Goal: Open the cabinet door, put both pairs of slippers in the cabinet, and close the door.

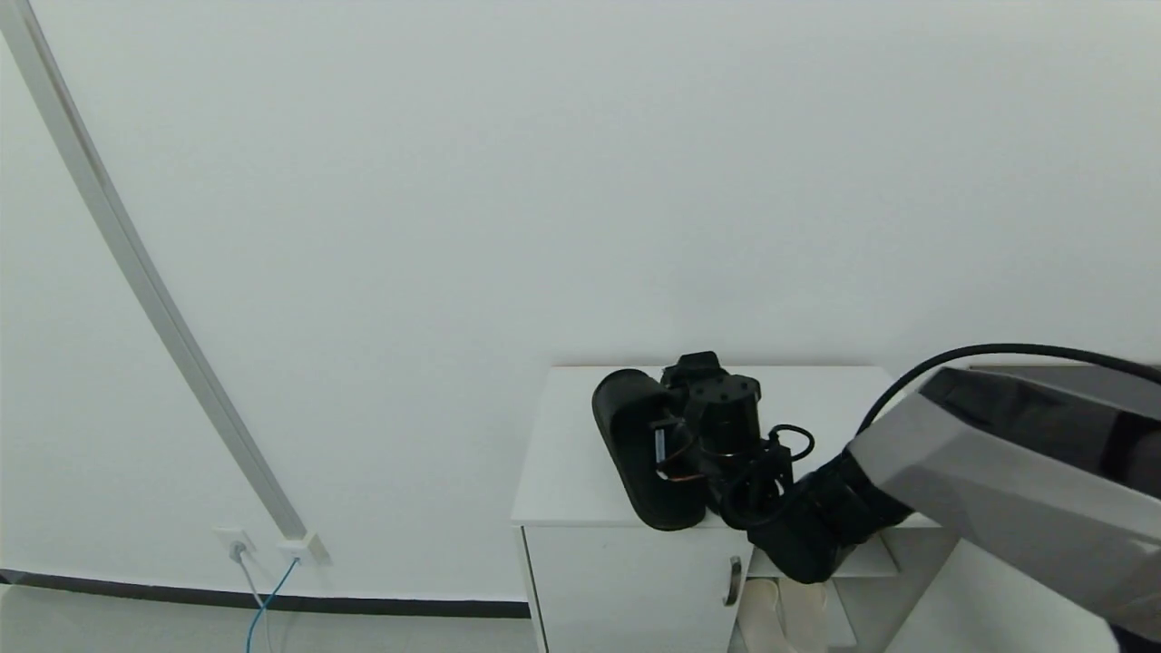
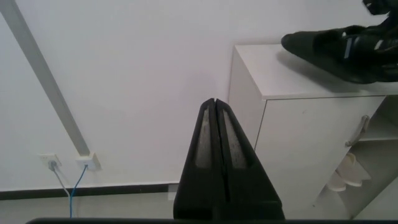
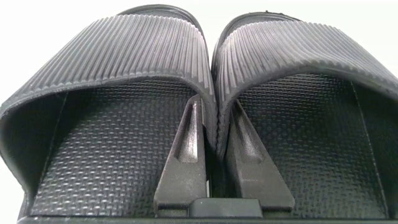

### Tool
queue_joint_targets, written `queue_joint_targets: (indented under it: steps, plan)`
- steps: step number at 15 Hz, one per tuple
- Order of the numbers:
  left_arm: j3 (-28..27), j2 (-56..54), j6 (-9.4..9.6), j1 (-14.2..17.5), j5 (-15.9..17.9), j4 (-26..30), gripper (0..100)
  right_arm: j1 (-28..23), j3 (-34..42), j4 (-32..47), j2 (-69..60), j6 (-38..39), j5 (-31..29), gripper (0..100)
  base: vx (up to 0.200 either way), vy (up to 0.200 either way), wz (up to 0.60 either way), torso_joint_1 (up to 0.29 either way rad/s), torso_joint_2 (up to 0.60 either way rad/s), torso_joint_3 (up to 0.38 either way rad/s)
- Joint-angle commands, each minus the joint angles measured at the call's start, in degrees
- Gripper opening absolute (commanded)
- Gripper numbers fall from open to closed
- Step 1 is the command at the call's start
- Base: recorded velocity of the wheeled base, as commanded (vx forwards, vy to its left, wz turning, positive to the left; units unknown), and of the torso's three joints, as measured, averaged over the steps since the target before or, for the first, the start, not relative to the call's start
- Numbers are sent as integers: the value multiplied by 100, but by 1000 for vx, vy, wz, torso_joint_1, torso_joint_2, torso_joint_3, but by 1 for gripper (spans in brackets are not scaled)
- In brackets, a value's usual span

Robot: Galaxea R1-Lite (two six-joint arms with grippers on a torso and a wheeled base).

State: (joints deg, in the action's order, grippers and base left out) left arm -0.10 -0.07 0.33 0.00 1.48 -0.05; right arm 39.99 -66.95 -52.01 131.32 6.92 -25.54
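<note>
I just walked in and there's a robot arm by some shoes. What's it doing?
The robot's right claw is pinching a pair of black slippers just above the top of the white cabinet, one finger tucked inside each slipper. Below, the cabinet stands open, and a pale pair of slippers is on a shelf inside. The left claw is shut and empty, off beside the cabinet.

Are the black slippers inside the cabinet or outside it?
Outside. The black slippers are up at the top of the cabinet, with the right gripper pinching their middle edges.
</note>
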Motion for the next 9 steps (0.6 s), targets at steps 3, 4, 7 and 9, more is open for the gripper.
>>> queue_joint_targets:
  steps: [3, 4, 7, 9]
  plan:
    - [1, 7, 11, 9, 11, -4, 0, 168, 2274, 33, -2699, -121, 1086, 0, 0, 0, 0, 0, 0, 0]
    - [1, 7, 11, 0, 11, 5, 0, 194, 2608, 33, -3033, -130, 1455, 0, 0, 0, 0, 0, 0, 0]
    - [1, 7, 11, 0, 11, -4, 0, 203, 3223, 41, -3780, -121, 2369, 0, 0, 0, 0, 0, 0, 0]
    - [1, 7, 11, 0, 11, -4, 0, 176, 3628, 33, -4158, -411, 3037, 0, 0, 0, 0, 0, 0, 0]
